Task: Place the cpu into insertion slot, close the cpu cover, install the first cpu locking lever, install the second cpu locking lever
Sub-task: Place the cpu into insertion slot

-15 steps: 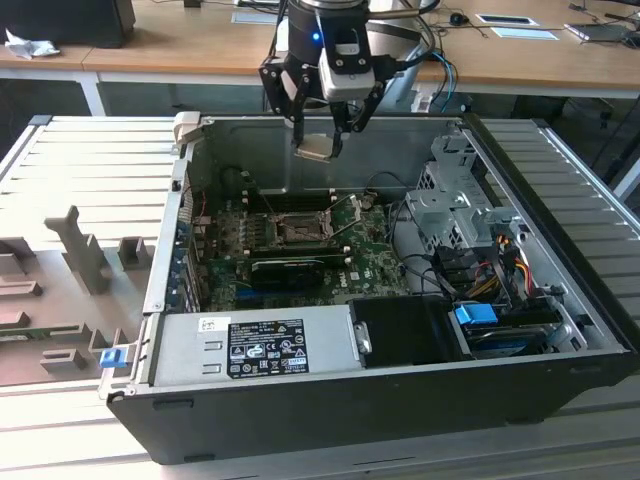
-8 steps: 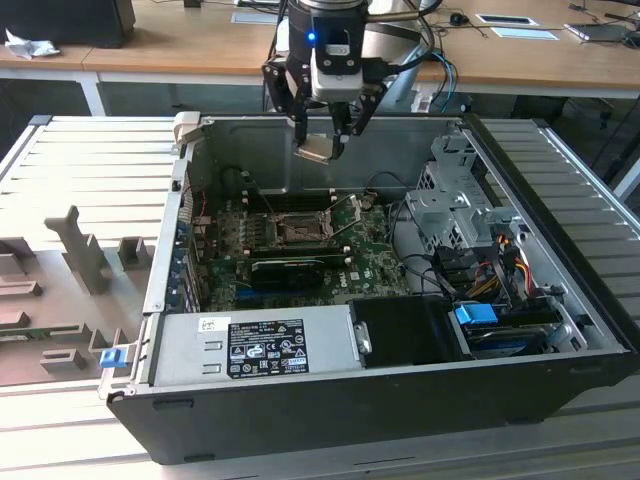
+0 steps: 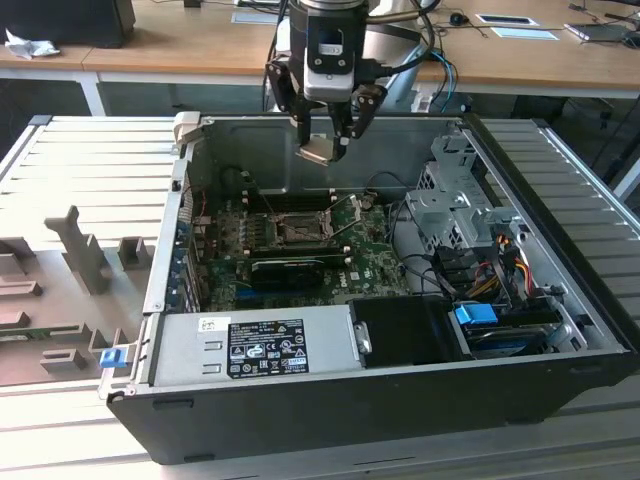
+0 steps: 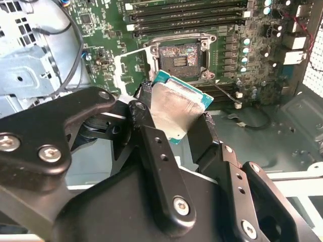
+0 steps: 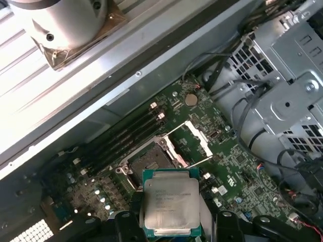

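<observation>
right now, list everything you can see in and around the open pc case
cpu: one, silver-grey top, green edge, held above the motherboard
insertion slot: one, dark, on the motherboard, empty
cpu cover: one, silver, swung open beside the slot
motherboard: one, green, inside the case
computer case: one, black, open, on the table
power supply: one, silver-grey, inside the case
drive cage: one, silver, at the board's right in the exterior view
table: one, grey, slatted, under the case
gripper: one, black, shut on the cpu

Robotics lab or workshop: opened computer case (image 3: 400,410) on slatted metal bench (image 3: 90,150), wooden desks (image 3: 200,45) behind
</observation>
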Controlling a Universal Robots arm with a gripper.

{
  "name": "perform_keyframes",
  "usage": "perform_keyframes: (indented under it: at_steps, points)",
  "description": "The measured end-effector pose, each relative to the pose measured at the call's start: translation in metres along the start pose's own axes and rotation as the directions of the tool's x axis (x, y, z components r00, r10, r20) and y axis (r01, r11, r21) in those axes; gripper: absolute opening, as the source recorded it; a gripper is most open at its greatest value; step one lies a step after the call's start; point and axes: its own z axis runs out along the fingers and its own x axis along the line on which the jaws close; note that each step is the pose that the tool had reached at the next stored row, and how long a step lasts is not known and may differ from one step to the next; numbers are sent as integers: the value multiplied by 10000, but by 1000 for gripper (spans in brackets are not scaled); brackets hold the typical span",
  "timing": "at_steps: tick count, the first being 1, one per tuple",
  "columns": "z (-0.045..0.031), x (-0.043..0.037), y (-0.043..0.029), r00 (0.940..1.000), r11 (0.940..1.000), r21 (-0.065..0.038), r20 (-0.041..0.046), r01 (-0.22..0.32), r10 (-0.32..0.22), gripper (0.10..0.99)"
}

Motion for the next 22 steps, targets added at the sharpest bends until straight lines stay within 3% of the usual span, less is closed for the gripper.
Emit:
perform_keyframes:
  at_steps: [4,11,18,22]
  points:
    - [2,-3,2,9985,9985,54,92,-542,542,529]
    - [37,-12,6,9953,9953,83,156,-962,960,529]
    - [42,-11,6,9815,9817,60,227,-1903,1901,529]
    - [43,-11,5,9781,9783,56,239,-2070,2068,529]
